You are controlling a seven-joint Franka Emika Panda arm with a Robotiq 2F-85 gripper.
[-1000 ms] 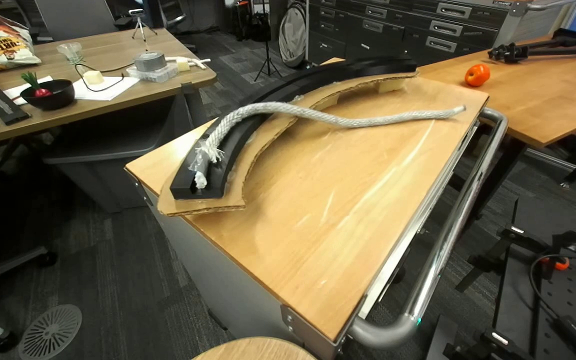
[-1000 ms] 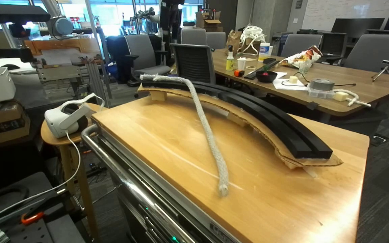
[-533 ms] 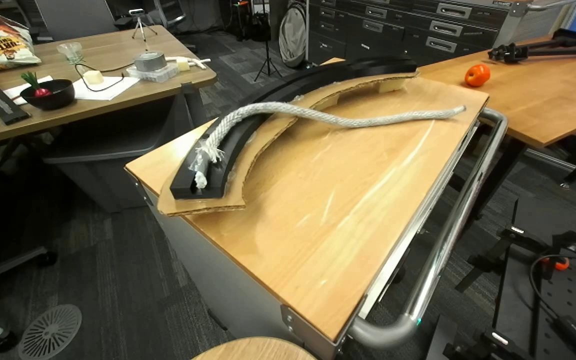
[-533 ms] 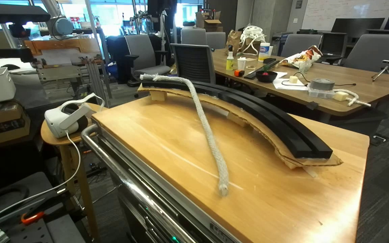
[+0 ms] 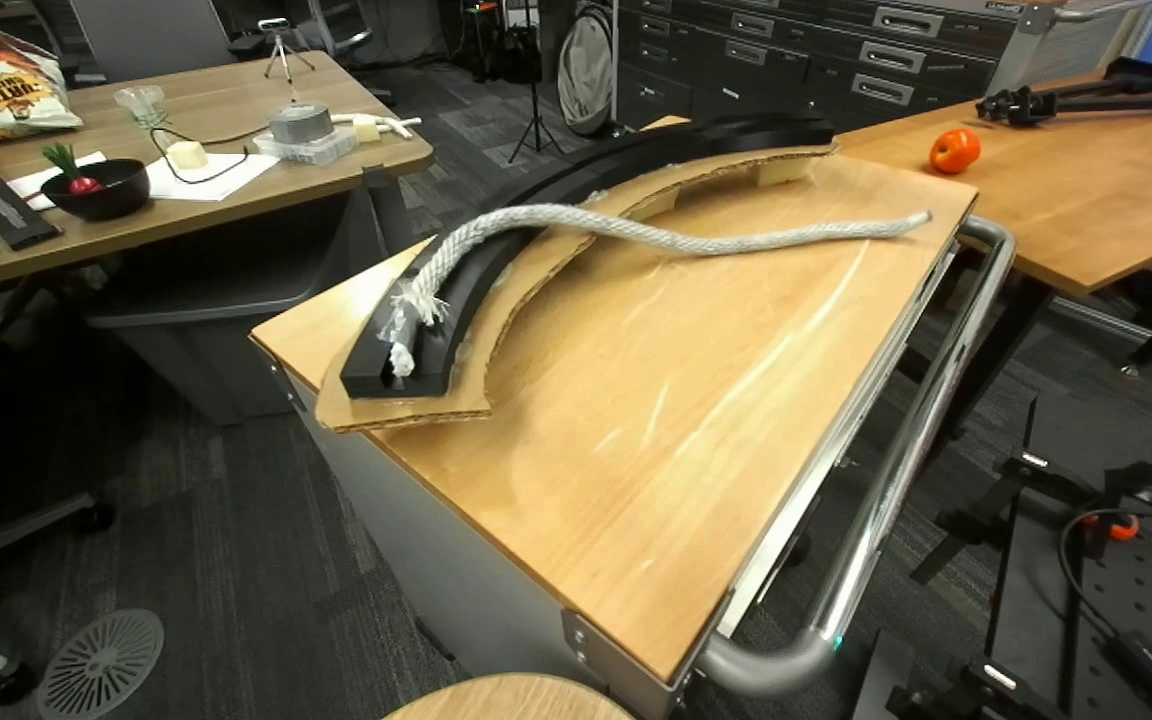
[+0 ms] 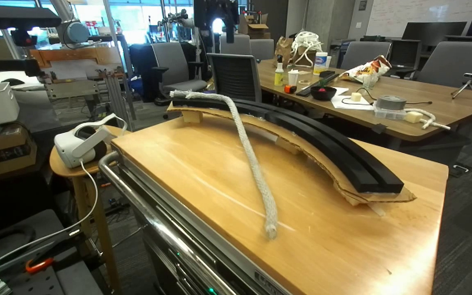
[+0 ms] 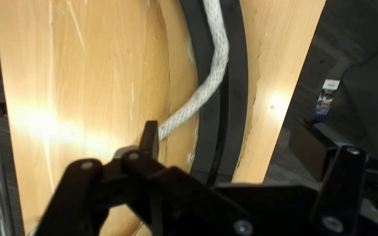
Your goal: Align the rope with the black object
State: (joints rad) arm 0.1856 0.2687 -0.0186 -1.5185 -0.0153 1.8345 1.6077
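The rope (image 5: pixel 626 228) follows the black strip (image 6: pixel 326 141) at one end; the rest, across the bench (image 5: pixel 616 420), needs aligning. Jaws gape wide, empty.

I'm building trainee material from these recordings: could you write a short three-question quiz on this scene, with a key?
1. True or false: the rope lies partly on the black strip and partly off it.
2. The gripper in the wrist view is: (a) open; (b) shut on the rope; (c) shut on nothing?
3. What lies directly beneath the black strip?

Key: 1 true; 2 a; 3 cardboard.
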